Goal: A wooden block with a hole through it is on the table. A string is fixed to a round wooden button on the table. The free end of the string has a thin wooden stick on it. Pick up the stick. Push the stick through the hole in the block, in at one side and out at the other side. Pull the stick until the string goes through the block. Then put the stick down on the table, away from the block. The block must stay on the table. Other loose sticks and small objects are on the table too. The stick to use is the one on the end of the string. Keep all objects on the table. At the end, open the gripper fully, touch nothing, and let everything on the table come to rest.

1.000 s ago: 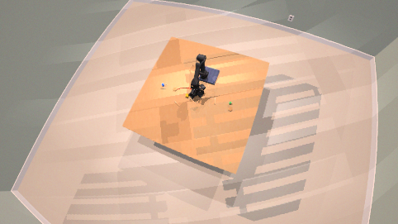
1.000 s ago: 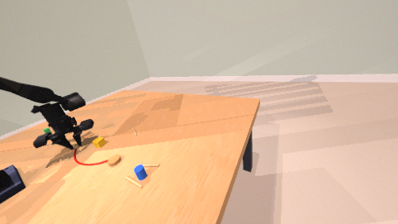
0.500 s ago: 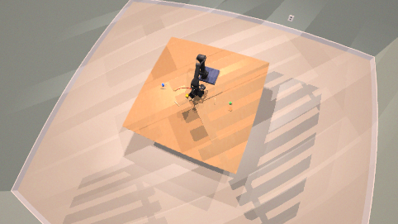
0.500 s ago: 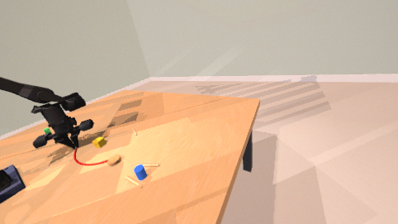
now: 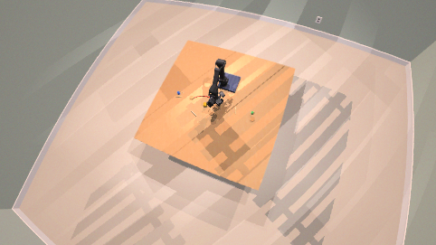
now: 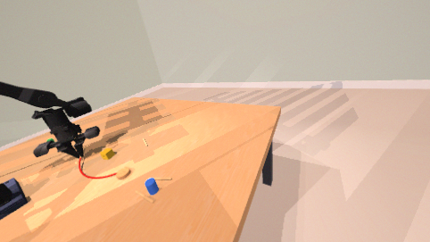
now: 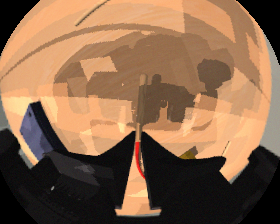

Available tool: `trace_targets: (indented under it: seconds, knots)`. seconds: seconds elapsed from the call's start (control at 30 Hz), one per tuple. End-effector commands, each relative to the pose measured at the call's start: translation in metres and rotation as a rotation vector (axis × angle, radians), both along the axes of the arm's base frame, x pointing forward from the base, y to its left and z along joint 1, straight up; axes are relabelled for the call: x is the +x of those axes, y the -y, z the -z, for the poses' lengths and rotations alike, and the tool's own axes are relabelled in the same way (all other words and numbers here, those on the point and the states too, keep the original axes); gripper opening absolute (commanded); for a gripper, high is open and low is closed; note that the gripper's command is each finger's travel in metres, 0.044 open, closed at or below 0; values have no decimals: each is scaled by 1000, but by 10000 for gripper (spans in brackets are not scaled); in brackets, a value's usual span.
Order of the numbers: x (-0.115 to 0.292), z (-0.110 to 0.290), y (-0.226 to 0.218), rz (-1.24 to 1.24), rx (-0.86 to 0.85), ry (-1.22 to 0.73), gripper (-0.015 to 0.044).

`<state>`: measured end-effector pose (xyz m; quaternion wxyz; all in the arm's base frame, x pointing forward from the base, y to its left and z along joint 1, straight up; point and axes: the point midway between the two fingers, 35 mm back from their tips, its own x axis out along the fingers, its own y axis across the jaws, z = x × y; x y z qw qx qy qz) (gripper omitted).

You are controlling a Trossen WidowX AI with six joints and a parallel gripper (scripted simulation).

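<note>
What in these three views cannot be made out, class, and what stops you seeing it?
- Block's hole: the yellow block is too small in the exterior view.
- Stick: blurred in the wrist view; hidden in the exterior view by the gripper.
- String: barely visible from the top.
- Arm base: cut off at the exterior view's left edge.

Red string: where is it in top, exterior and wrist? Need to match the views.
Top: red string is a thin arc left of the gripper, near table centre.
Exterior: lower left, it curves from the gripper down and right to the round wooden button.
Wrist: bottom centre, it hangs below the stick held between the fingers.
Shared landmark: the yellow block beside the gripper; a yellow corner shows right of the fingers in wrist.
</note>
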<state>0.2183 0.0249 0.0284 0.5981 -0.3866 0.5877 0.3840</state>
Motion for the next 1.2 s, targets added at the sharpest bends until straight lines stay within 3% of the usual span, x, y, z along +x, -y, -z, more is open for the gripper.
trace_targets:
  seconds: [0.0,1.17]
  knots:
    - [2,-7,0,0,1,10,0]
    - [-1,-43,0,1,0,1,0]
